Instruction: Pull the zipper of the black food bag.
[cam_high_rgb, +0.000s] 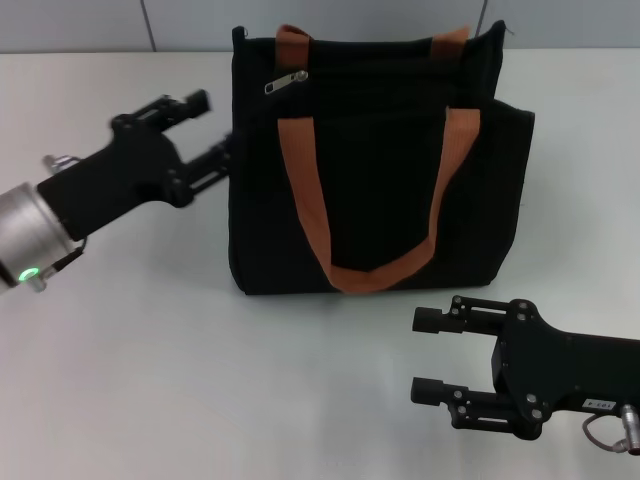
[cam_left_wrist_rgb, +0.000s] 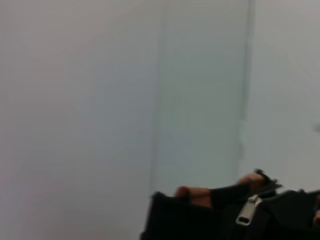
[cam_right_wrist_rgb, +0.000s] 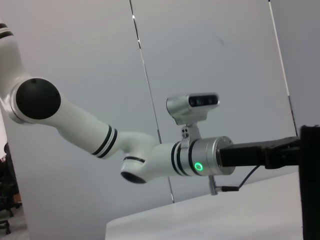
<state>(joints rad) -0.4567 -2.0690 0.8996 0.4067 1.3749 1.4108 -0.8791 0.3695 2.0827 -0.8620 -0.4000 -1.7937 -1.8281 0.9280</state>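
The black food bag (cam_high_rgb: 375, 180) stands upright on the white table, with two orange-brown handles (cam_high_rgb: 310, 200). The silver zipper pull (cam_high_rgb: 286, 81) hangs near the bag's top left corner. My left gripper (cam_high_rgb: 212, 130) is open and empty, right beside the bag's left side, below the zipper's height. The left wrist view shows the zipper pull (cam_left_wrist_rgb: 248, 210) and the top of the bag (cam_left_wrist_rgb: 185, 220). My right gripper (cam_high_rgb: 428, 355) is open and empty, low over the table in front of the bag's right half.
The white table (cam_high_rgb: 200, 380) runs around the bag, with a grey panelled wall (cam_high_rgb: 180, 20) behind it. In the right wrist view my left arm (cam_right_wrist_rgb: 150, 155) reaches toward the bag's edge (cam_right_wrist_rgb: 311, 185).
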